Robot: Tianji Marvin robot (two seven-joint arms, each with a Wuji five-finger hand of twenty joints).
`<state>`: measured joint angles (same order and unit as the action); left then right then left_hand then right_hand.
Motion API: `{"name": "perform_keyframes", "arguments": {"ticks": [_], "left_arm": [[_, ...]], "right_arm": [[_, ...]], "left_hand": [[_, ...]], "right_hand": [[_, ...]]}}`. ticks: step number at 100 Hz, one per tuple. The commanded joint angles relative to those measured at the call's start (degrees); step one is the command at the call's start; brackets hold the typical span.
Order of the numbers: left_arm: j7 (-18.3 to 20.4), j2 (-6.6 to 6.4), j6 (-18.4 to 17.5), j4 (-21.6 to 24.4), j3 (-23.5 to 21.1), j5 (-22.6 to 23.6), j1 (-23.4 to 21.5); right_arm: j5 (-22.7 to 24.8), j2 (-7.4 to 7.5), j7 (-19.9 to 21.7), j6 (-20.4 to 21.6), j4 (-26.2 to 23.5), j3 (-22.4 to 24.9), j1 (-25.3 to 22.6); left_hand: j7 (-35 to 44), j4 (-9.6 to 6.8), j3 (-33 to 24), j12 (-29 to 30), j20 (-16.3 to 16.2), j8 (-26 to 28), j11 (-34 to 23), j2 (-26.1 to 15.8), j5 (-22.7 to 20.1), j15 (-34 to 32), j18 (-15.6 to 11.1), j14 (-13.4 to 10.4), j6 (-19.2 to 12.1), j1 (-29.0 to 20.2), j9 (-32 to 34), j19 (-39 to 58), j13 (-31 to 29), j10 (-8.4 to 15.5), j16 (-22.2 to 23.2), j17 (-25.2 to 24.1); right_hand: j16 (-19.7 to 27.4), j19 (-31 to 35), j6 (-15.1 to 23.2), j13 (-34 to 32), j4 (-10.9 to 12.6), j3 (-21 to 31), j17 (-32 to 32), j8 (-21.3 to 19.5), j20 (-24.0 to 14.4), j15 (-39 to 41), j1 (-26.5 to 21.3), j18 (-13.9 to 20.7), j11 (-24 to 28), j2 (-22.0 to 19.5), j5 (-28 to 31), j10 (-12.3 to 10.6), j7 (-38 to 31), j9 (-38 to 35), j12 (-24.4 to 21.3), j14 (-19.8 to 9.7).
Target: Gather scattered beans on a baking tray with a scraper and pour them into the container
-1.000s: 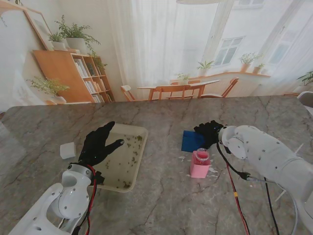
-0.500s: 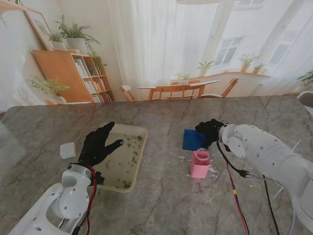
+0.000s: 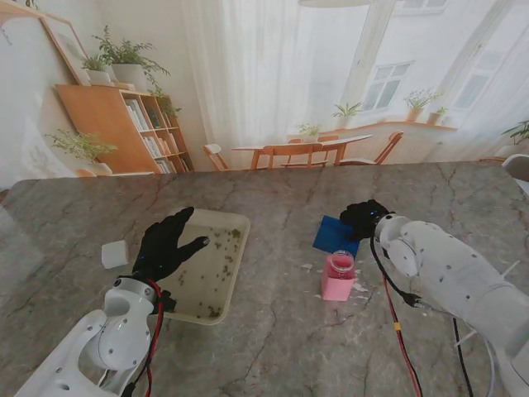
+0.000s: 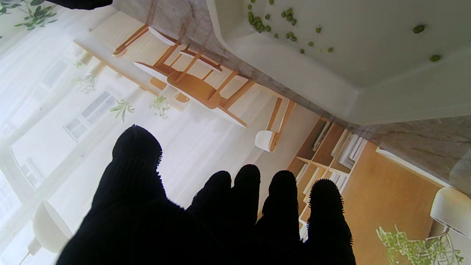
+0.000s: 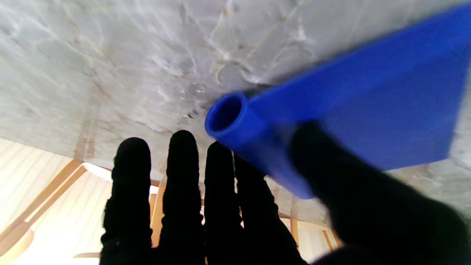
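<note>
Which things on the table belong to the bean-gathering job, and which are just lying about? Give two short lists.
Belong to the job:
baking tray
scattered beans
blue scraper, with the right hand at it
pink container

Just lying about:
small white block, left of the tray

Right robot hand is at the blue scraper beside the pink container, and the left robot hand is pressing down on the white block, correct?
Not quite. The left robot hand is spread open over the baking tray, apart from the white block, as the stand view shows. The right robot hand is indeed at the blue scraper beside the pink container.
</note>
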<state>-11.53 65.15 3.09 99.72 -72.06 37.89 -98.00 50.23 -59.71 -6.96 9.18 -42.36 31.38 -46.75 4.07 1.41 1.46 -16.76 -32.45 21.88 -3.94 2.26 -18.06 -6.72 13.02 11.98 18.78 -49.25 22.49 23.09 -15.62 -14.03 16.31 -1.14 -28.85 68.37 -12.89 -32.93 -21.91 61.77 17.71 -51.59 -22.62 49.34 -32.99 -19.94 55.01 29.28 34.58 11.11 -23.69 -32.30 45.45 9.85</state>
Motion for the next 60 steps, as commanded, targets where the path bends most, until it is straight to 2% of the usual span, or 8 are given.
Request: {"name": "perform_keyframes", "arguments": {"ticks": [1,13,27,33,38,43,51,60], "left_arm": [[0.14,0.04,0.14,0.08,0.19,-0.06,-0.21],[0.17,0.03,0.06,0.04,0.21,-0.04,-0.18],[0.25,0.01,-0.06,0.03,0.22,-0.09,-0.17],[0.29,0.01,-0.11,0.03,0.2,-0.12,-0.19],[0.32,0.01,-0.12,0.02,0.19,-0.18,-0.19],[0.39,0.0,-0.11,-0.01,0.2,-0.24,-0.16],[0.57,-0.01,-0.15,-0.08,0.26,-0.42,-0.07],[0.61,-0.02,-0.3,-0.2,0.37,-0.46,0.05]], "right_arm": [[1.37,1.55,2.31,-0.35,-0.14,0.61,-3.97],[4.74,2.19,3.37,-0.87,-3.89,6.96,-7.22],[5.63,2.58,4.33,-0.31,-4.33,7.46,-7.46],[4.82,2.51,4.78,-0.23,-3.58,6.47,-6.96],[3.6,2.35,4.72,-0.04,-2.38,4.93,-6.2],[2.9,2.39,4.71,0.69,-1.52,3.36,-5.43],[2.25,2.45,4.1,1.96,-0.16,0.77,-4.15],[1.28,2.31,2.78,3.05,1.59,-2.44,-2.38]], "left_hand": [[0.19,0.91,0.68,-0.39,0.63,0.48,0.16,-2.29,-0.54,0.38,-1.69,-1.37,-0.04,-1.64,0.35,0.3,-1.0,1.83,0.31,-0.04],[0.17,0.93,0.75,-0.39,0.65,0.47,0.18,-2.29,-0.51,0.34,-1.68,-1.48,-0.09,-1.65,0.33,0.37,-1.12,1.93,0.32,0.0],[0.19,0.91,0.73,-0.4,0.68,0.47,0.16,-2.24,-0.56,0.29,-1.62,-1.41,-0.14,-1.76,0.45,0.42,-1.3,1.86,0.35,0.05],[0.17,0.91,0.75,-0.4,0.69,0.47,0.17,-2.33,-0.53,0.28,-1.67,-1.42,-0.13,-1.75,0.44,0.42,-1.36,1.89,0.36,0.04],[0.21,0.91,0.71,-0.4,0.7,0.48,0.16,-2.41,-0.64,0.24,-1.62,-1.43,-0.16,-1.82,0.48,0.42,-1.47,1.87,0.38,0.02],[0.19,0.91,0.71,-0.4,0.7,0.47,0.17,-2.51,-0.58,0.26,-1.68,-1.44,-0.16,-1.85,0.48,0.44,-1.45,1.92,0.38,0.06],[0.19,0.91,0.75,-0.4,0.71,0.47,0.17,-2.47,-0.58,0.23,-1.63,-1.44,-0.17,-1.85,0.49,0.45,-1.56,1.89,0.4,0.05],[0.17,0.91,0.81,-0.42,0.7,0.46,0.15,-2.47,-0.54,0.24,-1.67,-1.42,-0.13,-1.74,0.53,0.49,-1.58,1.89,0.41,0.12]], "right_hand": [[1.46,0.24,50.76,-1.05,7.6,1.26,1.52,-8.17,-0.15,-2.41,-7.43,-1.66,-2.98,-1.08,10.94,-0.49,-56.86,-1.23,-4.09,0.36],[4.09,-0.49,51.15,-2.81,8.99,1.33,2.96,-11.7,0.65,-7.66,-8.31,-1.64,-8.45,-2.71,12.16,-0.14,-56.89,-3.31,-9.04,0.78],[4.44,-0.89,50.54,-2.74,11.94,0.92,3.26,-11.85,1.07,-8.48,-6.52,-1.18,-9.59,-2.79,11.1,-0.42,-56.11,-2.47,-10.25,0.62],[4.32,-1.18,49.25,-2.2,8.1,1.24,3.13,-4.02,1.42,-8.39,-6.2,-0.7,-8.22,1.31,7.93,-0.92,-54.85,-1.48,-10.24,0.51],[3.92,-1.5,44.82,-0.5,3.66,1.23,1.77,6.47,1.54,-7.84,-6.19,-0.2,-6.21,7.24,-2.11,-1.2,-54.4,1.49,-8.51,0.5],[3.66,-1.51,35.7,0.97,2.95,0.86,0.51,19.39,1.35,-7.5,-3.28,-0.04,-6.42,8.42,-11.5,-0.91,-57.79,4.24,-8.02,0.58],[3.39,-1.26,30.0,1.88,3.84,1.32,-0.53,28.68,1.02,-7.04,-1.48,0.16,-9.24,6.73,-17.51,0.05,-55.23,6.36,-9.72,0.39],[2.99,-0.97,34.32,1.09,4.07,-1.72,-0.29,32.63,0.8,-6.15,-6.92,1.1,-9.06,2.66,-15.55,-1.73,-53.23,5.0,-10.48,-0.89]]}}
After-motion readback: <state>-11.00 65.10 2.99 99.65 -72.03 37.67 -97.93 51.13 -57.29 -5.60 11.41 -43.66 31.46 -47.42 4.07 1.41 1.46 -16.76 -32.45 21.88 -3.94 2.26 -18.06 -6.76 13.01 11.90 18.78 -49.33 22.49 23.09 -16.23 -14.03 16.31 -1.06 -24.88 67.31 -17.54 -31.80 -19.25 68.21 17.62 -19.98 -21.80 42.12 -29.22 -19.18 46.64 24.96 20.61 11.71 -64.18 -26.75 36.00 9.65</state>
